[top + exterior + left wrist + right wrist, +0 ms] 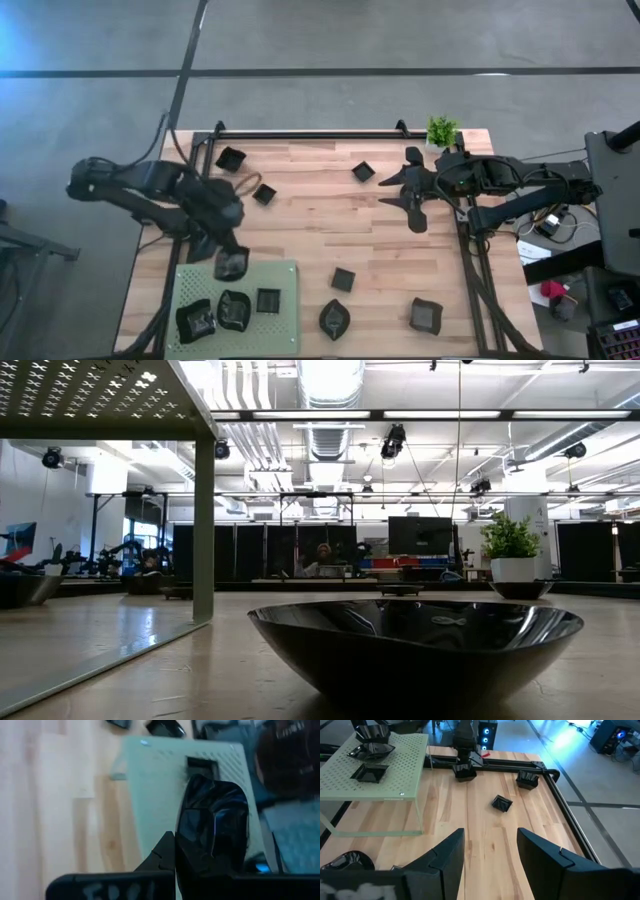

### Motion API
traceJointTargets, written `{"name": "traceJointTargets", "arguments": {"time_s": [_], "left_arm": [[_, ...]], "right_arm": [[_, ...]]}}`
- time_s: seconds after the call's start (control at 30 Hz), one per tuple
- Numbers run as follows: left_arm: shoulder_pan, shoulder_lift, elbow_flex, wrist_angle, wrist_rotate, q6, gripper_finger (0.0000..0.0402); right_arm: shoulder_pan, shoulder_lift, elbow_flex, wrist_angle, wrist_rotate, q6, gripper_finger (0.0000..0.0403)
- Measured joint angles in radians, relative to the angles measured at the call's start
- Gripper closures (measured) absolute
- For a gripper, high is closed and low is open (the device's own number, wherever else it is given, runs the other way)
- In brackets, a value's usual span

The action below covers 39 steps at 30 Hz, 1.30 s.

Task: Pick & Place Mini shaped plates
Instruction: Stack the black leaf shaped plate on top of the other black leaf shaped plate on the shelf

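Note:
My left gripper (225, 250) is shut on a small black plate (231, 264) over the far edge of the light green perforated mat (285, 330). The plate is right of the middle in the left wrist view (212, 830). Three black plates (235, 308) lie on the mat. Several more lie on the wooden table, among them a leaf-like one (334, 318), square ones (343, 279) (425, 315) and one at the far side (363, 172). My right gripper (410, 195) is open and empty above the table's far right part, fingers apart in its wrist view (490, 855). My left gripper holds the black plate by its rim (182, 852), pinched between the two fingers; one finger (162, 855) shows against the plate's side, the other is hidden behind the plate. The plate is lifted and tilted on edge above the mat's far edge.
The mat is a raised shelf on legs (204, 530) at the near left. A small potted plant (441, 130) stands at the far right corner. A black dish (415, 645) sits close before the low camera. A black frame (330, 133) runs round the table's edges.

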Motion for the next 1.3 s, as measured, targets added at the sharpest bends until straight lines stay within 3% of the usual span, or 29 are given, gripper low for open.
{"name": "traceJointTargets", "arguments": {"time_s": [0.23,0.5,0.87,1.3], "left_arm": [[-0.169,0.094,0.066,0.002,0.003,0.045,0.0401],[-0.282,0.24,0.158,0.002,0.02,0.18,0.0401],[-0.308,0.447,0.294,-0.07,0.057,0.311,0.0401],[-0.31,0.537,0.338,-0.157,0.057,0.418,0.0402]], "right_arm": [[0.0,0.0,-0.001,0.001,0.0,0.032,0.0225],[0.0,0.0,-0.001,0.011,0.001,0.03,0.0225],[0.0,0.0,-0.001,0.013,0.002,0.027,0.0225],[0.0,0.0,-0.027,0.011,0.001,0.024,0.0225]]}}
